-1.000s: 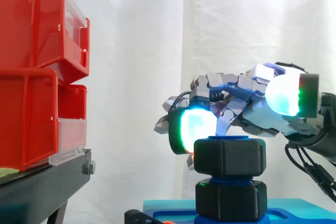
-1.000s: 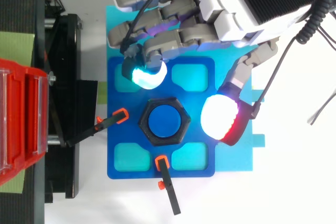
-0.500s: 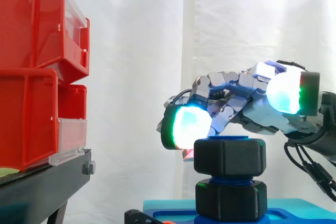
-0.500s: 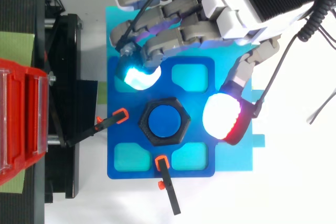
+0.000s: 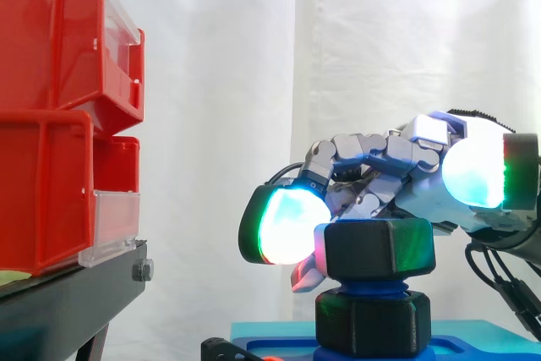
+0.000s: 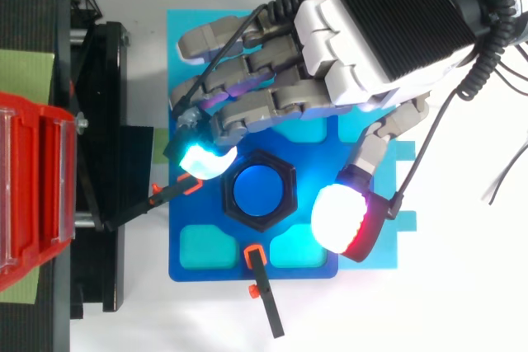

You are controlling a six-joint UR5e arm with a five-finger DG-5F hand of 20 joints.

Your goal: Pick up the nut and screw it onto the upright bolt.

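Side view. Find the black nut (image 5: 379, 248) sitting at the top of the blue bolt (image 5: 365, 290), just above the black collar (image 5: 372, 324) at its foot. Note the hand (image 5: 414, 179) reaching in from 3 o'clock, open, arched loosely over the nut without clamping it. Spot one glowing pad (image 5: 283, 226) at the nut's 9 o'clock and another up at 2 o'clock, above the flats. Bring both down level with the flats before closing.

Top view. Read the nut as a hexagon ringing the bolt's end, mid blue plate (image 6: 214, 273). Spot one pad at its 10 o'clock, close to a corner, and the thumb pad (image 6: 340, 218) at 4 o'clock, clear of it. Close on opposite flats, not corners. Squeeze lightly, hold the axis upright against cross-threading, and turn in short strokes with a regrasp between.
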